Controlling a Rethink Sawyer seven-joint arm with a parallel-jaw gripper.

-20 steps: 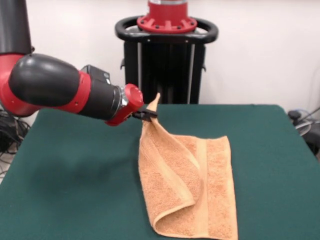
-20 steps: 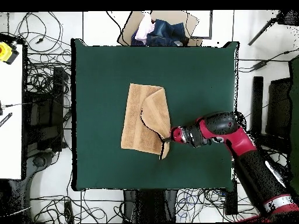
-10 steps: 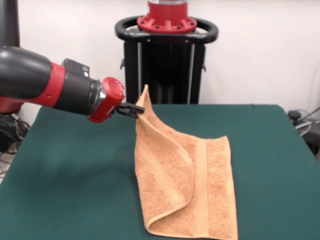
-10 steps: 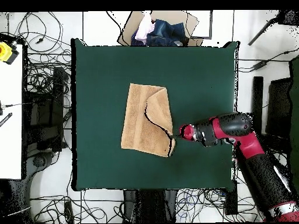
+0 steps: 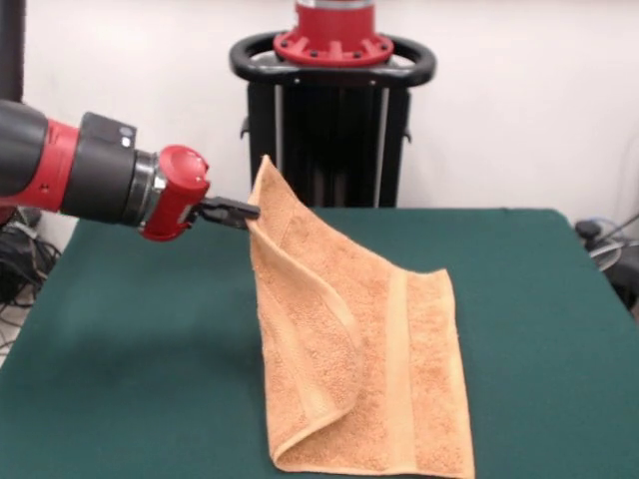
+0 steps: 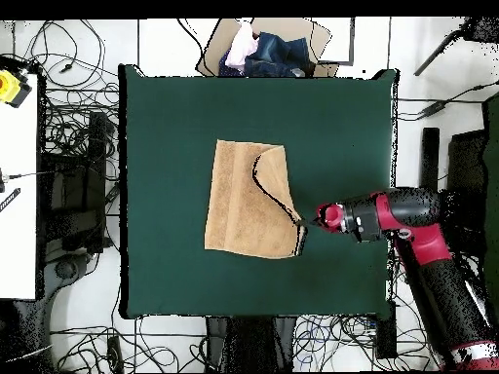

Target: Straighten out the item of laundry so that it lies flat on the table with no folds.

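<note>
Green table (image 5: 120, 379) (image 6: 166, 146) spreads under my arm (image 5: 70, 175) (image 6: 429, 253). Peach towel (image 5: 369, 369) (image 6: 239, 200) sits mid-table, just beyond my gripper (image 5: 238, 212) (image 6: 304, 226), one half folded over, its corner raised off the felt. Gripper clenched on that raised corner, rest of towel draping down from it.

towel (image 5: 359, 369) — 1 | table (image 5: 140, 349) — 1 | arm (image 5: 90, 180) — 1

Illumination is even, diffuse and bright. The arm (image 5: 90, 180) casts a soft shadow on the table (image 5: 150, 339). No glare; focus is slightly soft.
</note>
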